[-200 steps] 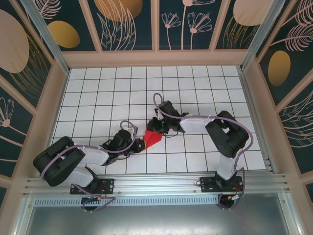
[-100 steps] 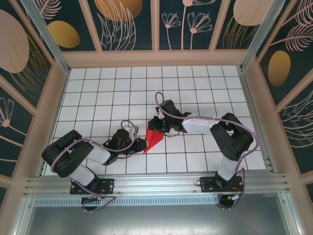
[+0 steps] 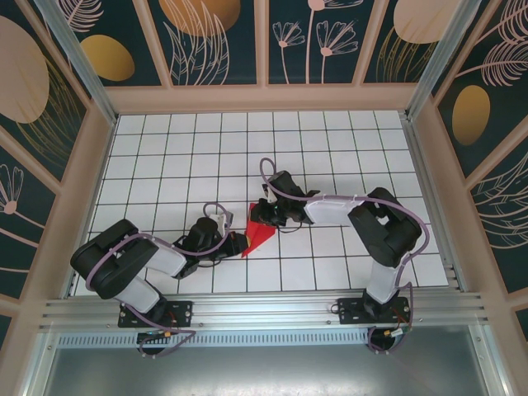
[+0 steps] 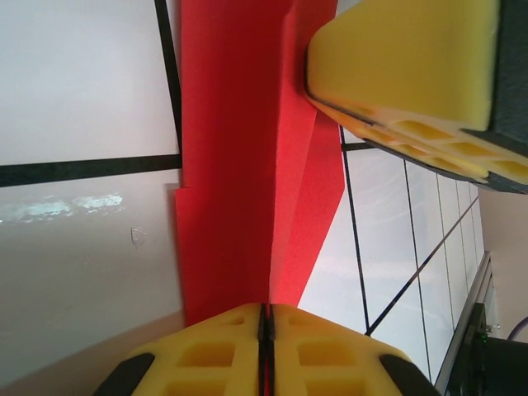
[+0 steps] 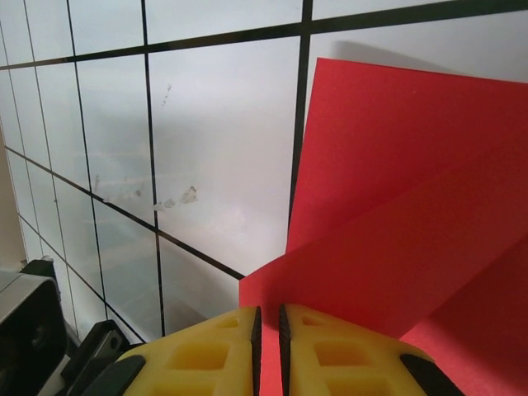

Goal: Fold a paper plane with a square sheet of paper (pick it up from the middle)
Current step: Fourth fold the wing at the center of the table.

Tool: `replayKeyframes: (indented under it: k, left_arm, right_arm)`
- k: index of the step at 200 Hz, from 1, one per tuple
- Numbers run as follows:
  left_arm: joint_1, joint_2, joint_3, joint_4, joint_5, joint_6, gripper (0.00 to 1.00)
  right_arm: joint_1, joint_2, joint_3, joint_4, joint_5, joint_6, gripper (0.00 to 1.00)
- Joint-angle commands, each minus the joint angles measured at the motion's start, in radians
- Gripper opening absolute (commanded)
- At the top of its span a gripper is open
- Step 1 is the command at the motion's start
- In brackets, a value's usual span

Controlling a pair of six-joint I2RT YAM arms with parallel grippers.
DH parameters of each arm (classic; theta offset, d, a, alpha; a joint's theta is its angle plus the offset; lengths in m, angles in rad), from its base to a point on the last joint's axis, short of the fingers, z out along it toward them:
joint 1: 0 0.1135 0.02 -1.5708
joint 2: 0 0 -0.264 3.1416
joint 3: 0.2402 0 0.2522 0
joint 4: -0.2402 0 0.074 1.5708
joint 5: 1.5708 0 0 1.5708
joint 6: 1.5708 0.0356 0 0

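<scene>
The sheet of paper (image 3: 261,236) is bright red and folded into a narrow, pointed, creased shape. It is held just above the white grid table between both grippers. My left gripper (image 3: 240,245) is shut on its lower left end. In the left wrist view the yellow fingers (image 4: 214,346) pinch a fold of the red paper (image 4: 231,165). My right gripper (image 3: 266,219) grips the upper end. Its jaws (image 5: 266,313) stand almost together with the red paper (image 5: 396,206) between them. A yellow finger (image 4: 404,58) of the right gripper also presses on the paper at the top of the left wrist view.
The white tiled table (image 3: 165,157) extends far and to both sides of the arms. Wooden frame walls (image 3: 264,97) enclose it. An aluminium rail (image 3: 264,309) runs along the near edge by the arm bases. Part of the dark left arm (image 5: 29,330) lies close by.
The left arm's elbow has swung in towards its base. The red paper has drawn narrower and steeper between the grippers. The right gripper has hardly moved.
</scene>
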Motion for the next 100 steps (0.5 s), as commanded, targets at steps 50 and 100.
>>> replayKeyframes:
  k: [50, 100]
  left_arm:
    - [0.006, -0.039, -0.005, -0.089, -0.024, 0.039, 0.24]
    - [0.006, -0.058, 0.000, -0.145, -0.041, 0.068, 0.23]
  right_arm:
    - [0.003, 0.016, 0.029, 0.005, -0.016, -0.019, 0.17]
    - [0.003, 0.023, 0.037, 0.006, -0.019, -0.019, 0.17]
